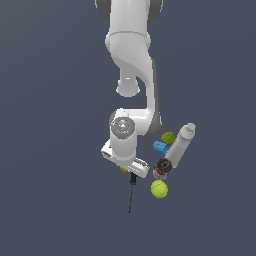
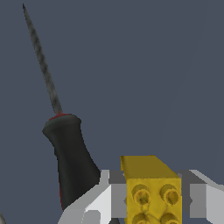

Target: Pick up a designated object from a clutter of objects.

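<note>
Wrist view: the two light grey fingers [image 2: 197, 199] are sitting one on each side of the yellow brick [image 2: 153, 192], closed in to its width, with the inner faces meeting the brick's side walls as far as the picture shows; whether they are bearing load I cannot tell. The gripper [image 2: 153, 203] is thus pinching the brick. The brick is showing a plain yellow-orange top face and a brighter face carrying round studs, cube-like in shape. Just beside it the screwdriver [image 2: 65, 148] is lying with its black, red-trimmed handle next to one finger and its thin dark shaft pointing away. Exterior view: the gripper [image 1: 126, 171] is hanging low under the white arm, only a sliver of the brick [image 1: 123, 170] showing. The screwdriver [image 1: 132, 192] is extending toward the near side. To the exterior view's right are lying the tennis ball [image 1: 159, 189], dark can [image 1: 162, 167], blue cylinder [image 1: 160, 147], green ball [image 1: 168, 137] and white bottle [image 1: 181, 145].
</note>
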`<state>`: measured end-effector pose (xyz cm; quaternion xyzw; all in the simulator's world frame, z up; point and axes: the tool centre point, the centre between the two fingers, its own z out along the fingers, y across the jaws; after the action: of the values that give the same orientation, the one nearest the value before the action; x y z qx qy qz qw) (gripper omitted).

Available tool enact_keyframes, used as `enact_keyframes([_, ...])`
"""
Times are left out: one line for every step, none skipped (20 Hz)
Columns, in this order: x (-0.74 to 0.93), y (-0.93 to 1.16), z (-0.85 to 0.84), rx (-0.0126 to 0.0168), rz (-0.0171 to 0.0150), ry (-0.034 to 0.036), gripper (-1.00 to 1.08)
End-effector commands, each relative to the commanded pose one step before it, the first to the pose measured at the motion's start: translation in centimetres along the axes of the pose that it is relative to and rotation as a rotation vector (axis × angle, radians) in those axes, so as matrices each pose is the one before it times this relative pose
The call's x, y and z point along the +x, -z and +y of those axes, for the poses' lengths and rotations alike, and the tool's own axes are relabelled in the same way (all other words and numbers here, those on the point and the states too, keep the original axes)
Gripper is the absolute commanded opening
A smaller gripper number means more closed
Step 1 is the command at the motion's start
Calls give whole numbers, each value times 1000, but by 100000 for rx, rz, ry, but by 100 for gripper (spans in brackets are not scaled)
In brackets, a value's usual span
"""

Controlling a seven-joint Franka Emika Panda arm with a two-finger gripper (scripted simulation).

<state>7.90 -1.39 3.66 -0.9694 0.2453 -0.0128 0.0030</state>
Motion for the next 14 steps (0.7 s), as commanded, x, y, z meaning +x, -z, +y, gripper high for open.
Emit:
enact_keyframes([-907,-1431,346,-1211,-2346,121,-100])
enact_keyframes([1030,1558,-255,1279,2637,-334,-100])
enact_keyframes([-7,23,3,0,0,0,-100])
enact_keyframes([-21,69,10,0,0,0,-100])
enact_keyframes([-35,115,17,0,0,0,-100])
enact_keyframes([-49,161,24,0,0,0,-100])
enact_keyframes([-63,178,28,-16,-46,3,-100])
enact_keyframes([-77,254,37,0,0,0,-100])
enact_keyframes([-91,271,42,-17,-46,3,-100])
enact_keyframes([-105,348,51,0,0,0,-100])
enact_keyframes([-119,366,55,-17,-46,3,-100])
enact_keyframes([-134,444,65,0,0,0,-100])
enact_keyframes([-147,449,68,-24,-65,5,-100])
enact_keyframes([-162,511,76,-17,-46,3,-100])
